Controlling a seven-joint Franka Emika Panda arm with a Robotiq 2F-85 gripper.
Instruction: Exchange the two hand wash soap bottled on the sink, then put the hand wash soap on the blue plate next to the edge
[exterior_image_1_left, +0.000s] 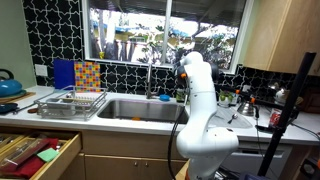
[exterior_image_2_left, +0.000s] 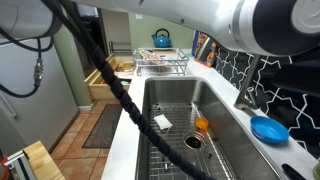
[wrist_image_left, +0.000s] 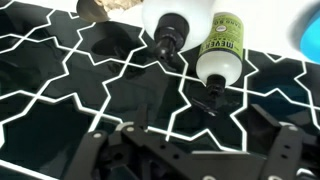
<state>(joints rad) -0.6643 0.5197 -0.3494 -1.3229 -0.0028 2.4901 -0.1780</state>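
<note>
On the white counter stands the white bottle (wrist_image_left: 165, 20) with its black pump. The green-labelled bottle (wrist_image_left: 222, 55) is just beside it, and the blue plate (wrist_image_left: 306, 35) is further right. Both caps point back at the gripper (wrist_image_left: 190, 155), which hangs wide open and empty, roughly centred between the two bottles.
</note>
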